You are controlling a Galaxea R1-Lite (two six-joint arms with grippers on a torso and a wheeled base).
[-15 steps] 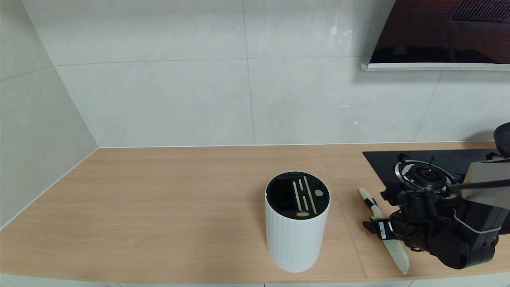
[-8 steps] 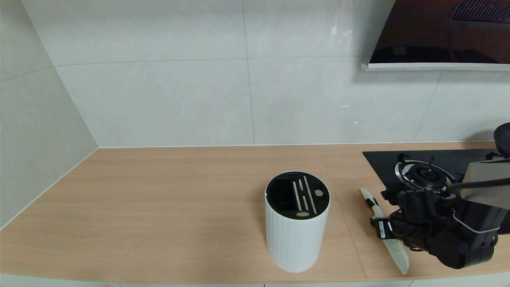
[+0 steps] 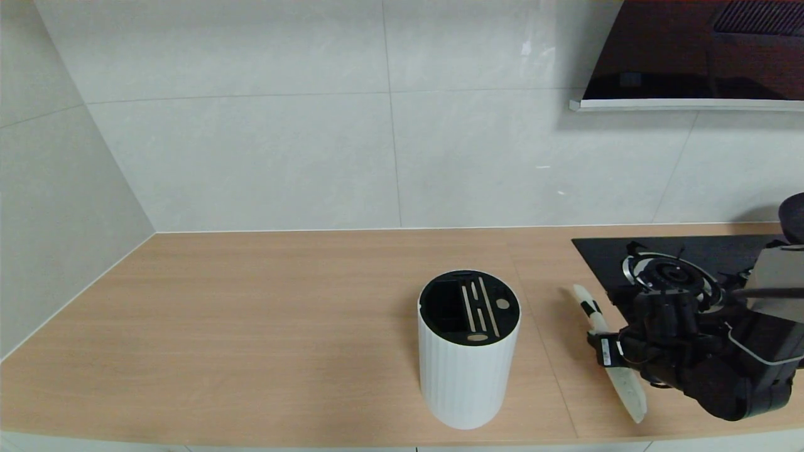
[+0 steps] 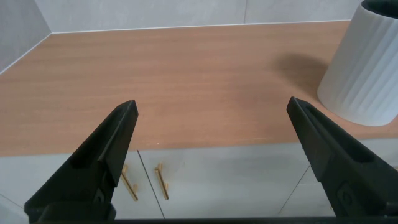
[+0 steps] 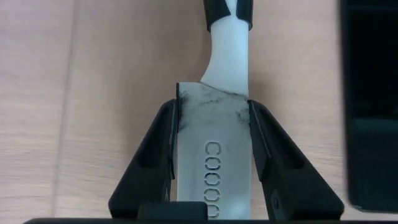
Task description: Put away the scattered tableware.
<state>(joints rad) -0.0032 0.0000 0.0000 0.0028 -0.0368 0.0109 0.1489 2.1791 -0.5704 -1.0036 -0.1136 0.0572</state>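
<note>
A white ceramic knife [image 3: 612,361] with a black-and-white handle lies along the wooden counter [image 3: 282,326] to the right of the holder. My right gripper [image 3: 612,358] is shut on its blade near the handle; in the right wrist view the two black fingers [image 5: 158,155] clamp the knife's blade [image 5: 211,143] from both sides. A white ribbed cylindrical holder [image 3: 468,358] with a black slotted top stands mid-counter, also seen as the holder's side [image 4: 364,68] in the left wrist view. My left gripper [image 4: 211,162] hangs open off the counter's front edge.
A black gas hob [image 3: 666,267] with a burner sits at the right, just behind the right arm. A range hood [image 3: 691,56] hangs on the tiled wall. Cabinet doors with gold handles [image 4: 161,180] lie below the counter edge.
The right gripper has closed on the knife blade and shifted it slightly right, the handle end rising a little. The holder has not moved.
</note>
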